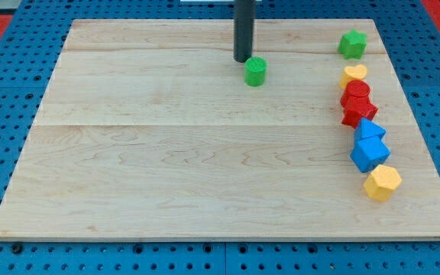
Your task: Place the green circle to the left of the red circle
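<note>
Up near the view's top, my tip (243, 60), the lower end of a straight dark rod with no fingers to open or close, stands on the pale wooden board (166, 168), holding nothing. Just to its lower right sits the green circle block (256, 71), almost touching. Well to the right, the red circle block (357, 90) rests between a yellow block (354, 73) and a red star-like block (358, 111).

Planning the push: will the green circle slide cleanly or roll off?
The green circle stands on its flat end, so it probably slides, not rolls. Being round, it may slip sideways off my tip, just up-left. The wooden board looks smooth.
</note>
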